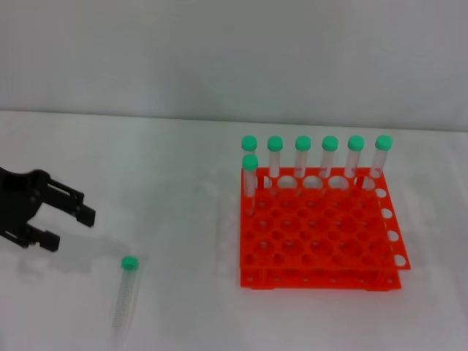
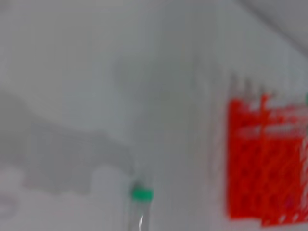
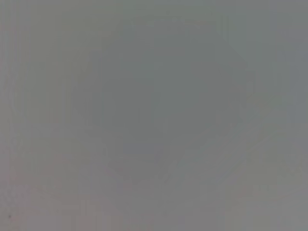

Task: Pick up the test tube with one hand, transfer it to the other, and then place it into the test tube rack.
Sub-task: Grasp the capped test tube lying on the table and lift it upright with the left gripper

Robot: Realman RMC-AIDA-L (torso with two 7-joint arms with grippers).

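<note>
Now the test tube (image 1: pixel 126 294) lies flat on the desk (image 1: pixel 175 212) near its front edge, green cap pointing away from me, untouched. My left gripper (image 1: pixel 72 228) hovers above the desk at the left edge, a little behind the tube, jaws wide apart and holding nothing. The test tube rack (image 1: pixel 318 234) sits well apart toward the right side, with seven green-capped tubes (image 1: pixel 316 157) upright along its back row and left corner. My left wrist view shows the tube's cap (image 2: pixel 141 194) close and the rack (image 2: pixel 264 159) beyond; my right wrist view shows only blank grey, and my right gripper appears nowhere.
</note>
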